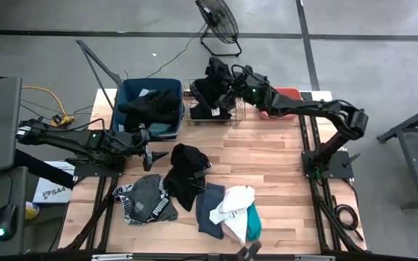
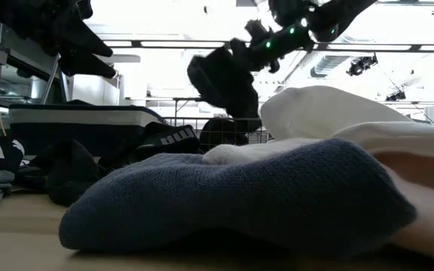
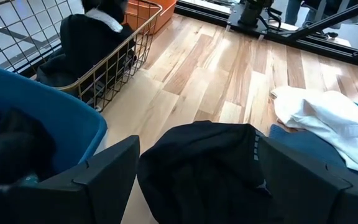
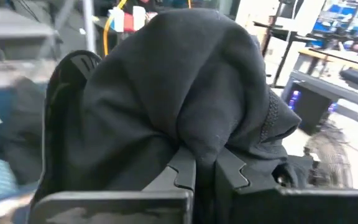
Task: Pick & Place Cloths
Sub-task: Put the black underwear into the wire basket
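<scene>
High view, right gripper (image 1: 228, 81) clamping black cloth (image 1: 216, 72)

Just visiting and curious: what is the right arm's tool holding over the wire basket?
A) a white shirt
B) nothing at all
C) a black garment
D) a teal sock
C: the right tool is pinched shut on a black garment, which hangs above the wire basket at the table's far edge.

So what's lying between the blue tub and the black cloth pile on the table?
In the high view, the open left gripper sits between the blue tub and the black cloth pile, over bare wood.
</scene>
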Robot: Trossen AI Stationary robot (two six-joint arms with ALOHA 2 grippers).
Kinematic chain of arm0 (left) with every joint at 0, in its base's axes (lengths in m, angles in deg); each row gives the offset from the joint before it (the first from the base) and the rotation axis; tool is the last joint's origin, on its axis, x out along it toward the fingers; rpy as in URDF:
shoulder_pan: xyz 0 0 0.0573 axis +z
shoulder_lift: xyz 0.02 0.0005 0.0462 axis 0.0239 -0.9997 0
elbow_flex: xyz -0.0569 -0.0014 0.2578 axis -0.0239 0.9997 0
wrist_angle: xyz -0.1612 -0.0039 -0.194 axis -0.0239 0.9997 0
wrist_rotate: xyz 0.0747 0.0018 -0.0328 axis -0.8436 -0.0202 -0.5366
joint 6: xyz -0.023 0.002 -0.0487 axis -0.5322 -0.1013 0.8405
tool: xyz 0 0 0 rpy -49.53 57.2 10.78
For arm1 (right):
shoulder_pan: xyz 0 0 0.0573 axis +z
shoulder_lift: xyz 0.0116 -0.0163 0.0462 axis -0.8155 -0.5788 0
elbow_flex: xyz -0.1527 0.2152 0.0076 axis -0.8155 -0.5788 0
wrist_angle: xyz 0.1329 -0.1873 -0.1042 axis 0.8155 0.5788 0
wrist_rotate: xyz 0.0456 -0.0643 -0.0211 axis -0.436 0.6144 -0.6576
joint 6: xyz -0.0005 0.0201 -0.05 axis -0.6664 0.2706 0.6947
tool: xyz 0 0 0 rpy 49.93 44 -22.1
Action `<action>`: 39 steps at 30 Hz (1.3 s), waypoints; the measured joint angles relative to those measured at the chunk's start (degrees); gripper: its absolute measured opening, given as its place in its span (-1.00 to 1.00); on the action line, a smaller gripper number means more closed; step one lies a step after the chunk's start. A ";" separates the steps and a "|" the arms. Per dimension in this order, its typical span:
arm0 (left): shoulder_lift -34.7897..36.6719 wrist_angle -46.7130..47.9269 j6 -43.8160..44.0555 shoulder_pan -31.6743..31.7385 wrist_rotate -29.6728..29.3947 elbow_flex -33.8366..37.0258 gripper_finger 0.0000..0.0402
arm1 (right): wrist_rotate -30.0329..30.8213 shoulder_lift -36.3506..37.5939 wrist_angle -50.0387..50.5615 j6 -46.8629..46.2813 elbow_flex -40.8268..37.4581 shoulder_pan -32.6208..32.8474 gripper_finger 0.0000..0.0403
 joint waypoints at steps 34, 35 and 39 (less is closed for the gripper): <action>0.00 1.19 0.53 0.00 0.23 0.00 0.58 | -2.29 -6.71 15.62 -28.64 -0.02 -3.38 -0.63; 0.00 1.19 0.53 0.02 0.23 0.00 0.58 | -2.54 -6.67 15.64 -29.08 -0.02 -3.38 -0.56; 0.00 1.19 0.55 0.02 0.22 0.00 0.58 | -5.20 -6.32 15.61 -31.01 -0.02 -3.82 -0.24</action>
